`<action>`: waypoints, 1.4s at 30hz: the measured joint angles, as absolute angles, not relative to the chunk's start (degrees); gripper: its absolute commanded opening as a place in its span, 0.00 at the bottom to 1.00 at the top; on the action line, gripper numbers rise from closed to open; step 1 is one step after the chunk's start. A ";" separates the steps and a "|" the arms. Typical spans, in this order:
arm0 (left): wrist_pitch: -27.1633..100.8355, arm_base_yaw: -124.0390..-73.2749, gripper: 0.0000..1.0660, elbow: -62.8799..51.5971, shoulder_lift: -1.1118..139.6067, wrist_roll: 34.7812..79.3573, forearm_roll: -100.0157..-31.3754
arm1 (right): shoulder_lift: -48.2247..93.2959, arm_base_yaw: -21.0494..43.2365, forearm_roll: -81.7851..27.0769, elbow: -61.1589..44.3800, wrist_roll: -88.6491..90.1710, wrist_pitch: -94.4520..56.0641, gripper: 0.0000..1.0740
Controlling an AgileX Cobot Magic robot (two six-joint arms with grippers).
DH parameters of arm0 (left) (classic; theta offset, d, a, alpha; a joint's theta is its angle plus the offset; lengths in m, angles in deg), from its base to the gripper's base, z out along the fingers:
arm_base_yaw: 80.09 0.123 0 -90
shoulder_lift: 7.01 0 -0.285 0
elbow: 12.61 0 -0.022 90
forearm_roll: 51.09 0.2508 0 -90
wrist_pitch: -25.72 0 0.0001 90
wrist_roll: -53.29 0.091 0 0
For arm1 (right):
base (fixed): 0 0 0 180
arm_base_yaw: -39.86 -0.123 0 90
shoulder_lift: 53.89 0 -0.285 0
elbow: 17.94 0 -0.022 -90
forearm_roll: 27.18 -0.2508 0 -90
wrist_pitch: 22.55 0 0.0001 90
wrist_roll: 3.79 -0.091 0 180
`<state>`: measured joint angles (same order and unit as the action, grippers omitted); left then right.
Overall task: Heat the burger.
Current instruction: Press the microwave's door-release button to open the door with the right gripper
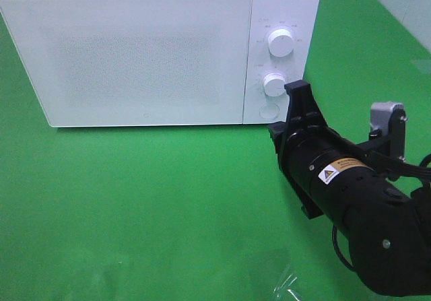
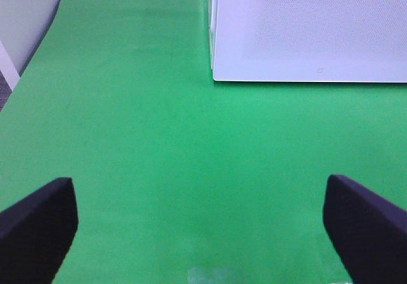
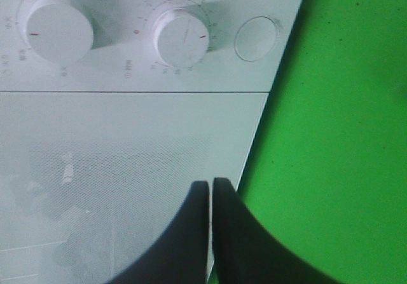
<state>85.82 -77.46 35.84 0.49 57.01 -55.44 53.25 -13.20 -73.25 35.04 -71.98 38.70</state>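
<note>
Nearest the onlooker, above the green table, the right gripper has its jaws pressed together on nothing. Its tips are just before the control panel of the microwave, near the round button under the lower dial. Off to the left, the left gripper hovers spread wide and empty. Farther back, the door is closed. The burger appears in no view; dim shapes behind the door's mesh cannot be identified. Judged progress: either loading is done and timing remains, or opening comes first.

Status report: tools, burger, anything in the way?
Left tool open, empty. Right tool shut, empty, facing microwave. Burger not in view; microwave closed.
</note>
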 measured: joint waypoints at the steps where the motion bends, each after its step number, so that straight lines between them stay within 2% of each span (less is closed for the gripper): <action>1: 85.82 -77.46 0.91 35.84 0.49 57.01 -55.44 | 53.25 -13.20 -73.25 35.04 -71.98 38.70 0.00; 8: 85.82 -77.46 0.91 35.84 0.49 57.01 -55.44 | 57.72 -11.94 -72.73 34.64 -77.42 37.16 0.00; 19: 85.82 -77.46 0.91 35.84 0.49 57.01 -55.44 | 59.43 -2.20 -66.49 28.51 -77.82 31.77 0.00; 26: 85.82 -77.46 0.91 35.84 0.49 57.01 -55.44 | 62.47 1.35 -62.53 25.13 -78.39 29.65 0.00; 34: 85.82 -77.46 0.91 35.84 0.49 57.01 -55.44 | 64.08 4.68 -59.67 21.92 -79.77 26.96 0.00; 42: 85.82 -77.46 0.91 35.84 0.49 57.01 -55.44 | 67.86 5.08 -59.44 18.94 -79.88 25.18 0.00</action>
<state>85.82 -77.46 35.84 0.49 57.01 -55.44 67.86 5.08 -59.44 18.94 -79.88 25.18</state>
